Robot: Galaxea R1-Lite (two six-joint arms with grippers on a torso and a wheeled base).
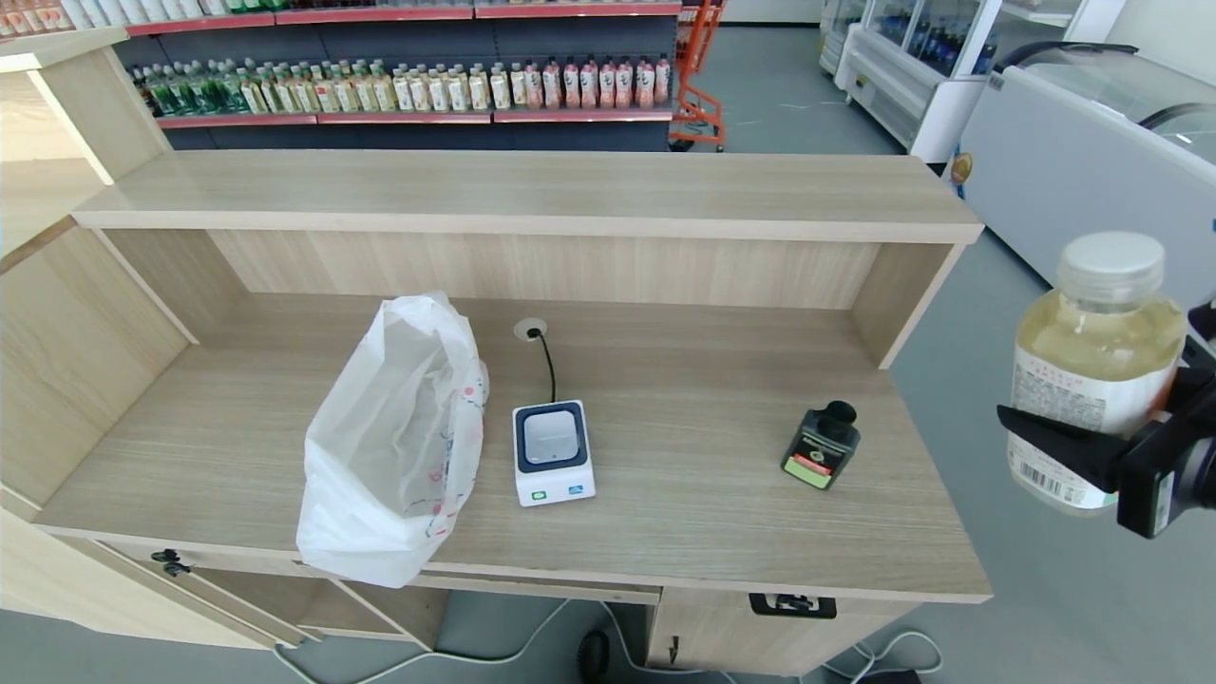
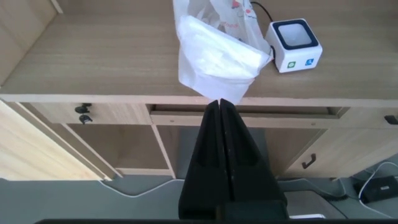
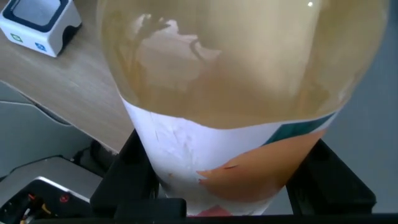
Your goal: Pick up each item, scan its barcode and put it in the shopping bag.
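**Checkout counter, head and wrist views.** The right gripper (image 1: 1121,423) is clamped on a clear bottle (image 1: 1092,361) of pale yellow liquid. Its black fingers (image 3: 127,180) press against the white label on either side. The bottle is upright, cap uppermost, and is held in the air beyond the right end of the wooden counter (image 1: 684,399), over the floor. It is well apart from everything on the counter.

The white plastic shopping bag (image 1: 394,437) stands on the left half of the counter with its mouth open upward. Its base bulges over the front edge. The barcode scanner (image 1: 553,451), a white box with a dark-framed window facing up, sits just beside the bag on its right, near the middle of the counter. A black cable (image 1: 549,366) runs from the scanner to a round port (image 1: 530,330) toward the back.

A small dark bottle (image 1: 822,445) with a black cap rests near the right end of the counter, well apart from the scanner.

The left gripper (image 2: 221,112) has its fingers pressed together with nothing between them. It hangs in front of the counter's front edge, higher than the counter top.
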